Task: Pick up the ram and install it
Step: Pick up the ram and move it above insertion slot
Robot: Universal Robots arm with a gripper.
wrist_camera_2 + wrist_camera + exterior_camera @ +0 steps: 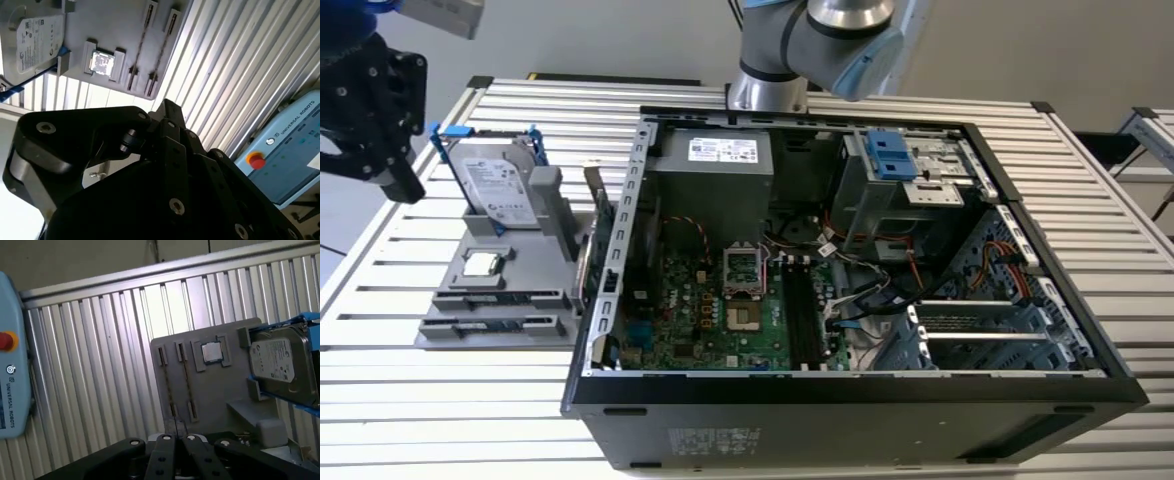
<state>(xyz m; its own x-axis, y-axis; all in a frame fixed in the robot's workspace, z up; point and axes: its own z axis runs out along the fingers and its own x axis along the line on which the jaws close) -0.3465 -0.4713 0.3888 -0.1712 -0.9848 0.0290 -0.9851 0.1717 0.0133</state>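
Note:
Two ram sticks [496,299] stand on edge in slots at the near end of a grey holder tray [467,285], at the exterior view's left beside the open computer case [854,380]. In both wrist views they appear as thin edge-on strips [167,385] [141,45]. My black gripper [400,185] hangs well above the tray's near end, by the ram sticks. Its fingers [165,445] look shut with nothing between them. The tips [167,106] point down toward the tray.
The tray also carries a silver hard drive in a blue frame [500,185] and a square processor chip [483,264]. A green card [603,240] stands between tray and case. The motherboard's long memory slots [801,310] lie inside the case. A blue pendant with a red button [257,161] lies off the table.

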